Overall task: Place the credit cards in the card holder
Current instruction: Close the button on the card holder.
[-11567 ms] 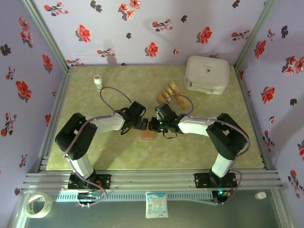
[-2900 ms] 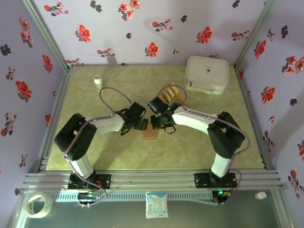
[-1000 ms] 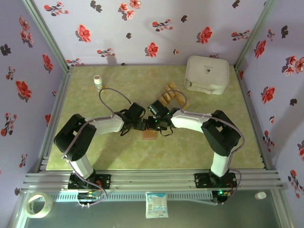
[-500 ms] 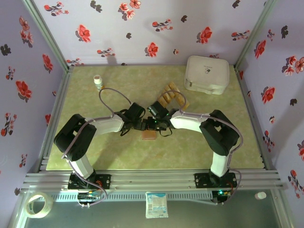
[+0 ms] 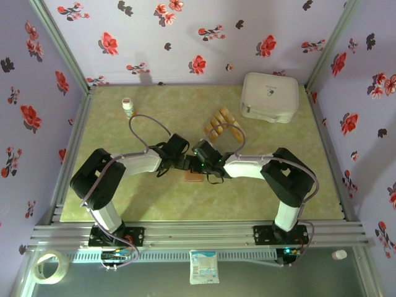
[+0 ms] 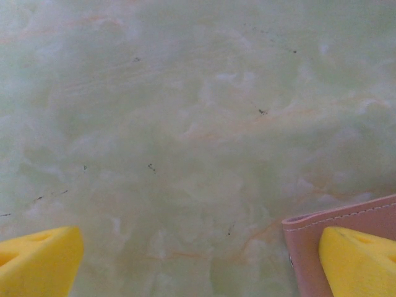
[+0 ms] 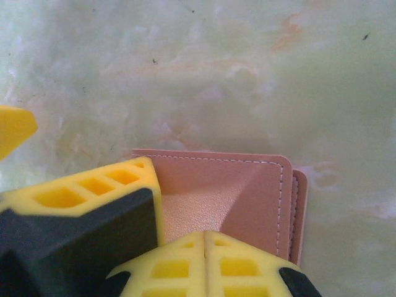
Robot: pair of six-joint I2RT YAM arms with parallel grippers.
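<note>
The card holder [image 5: 194, 177], a flat reddish-brown wallet, lies closed on the green table mid-front. In the right wrist view the card holder [image 7: 247, 185] lies under both arms' fingers. My right gripper [image 7: 206, 238] is shut, fingertips together and pressing down on its cover. One yellow finger [image 7: 93, 192] of the left gripper rests on the holder's left part. In the left wrist view my left gripper [image 6: 198, 266] is open wide, its right finger [image 6: 359, 260] on the card holder [image 6: 306, 247]. Both grippers meet above the holder, left gripper [image 5: 184, 164], right gripper [image 5: 199, 167]. Several tan credit cards [image 5: 221, 124] lie fanned behind.
A big white rounded box [image 5: 269, 97] stands at the back right. A small white bottle [image 5: 127, 107] stands at the back left. The right arm's cable loops over the cards. Patterned walls close in the table on three sides.
The right wrist has dropped slightly onto the card holder. The left arm has not moved.
</note>
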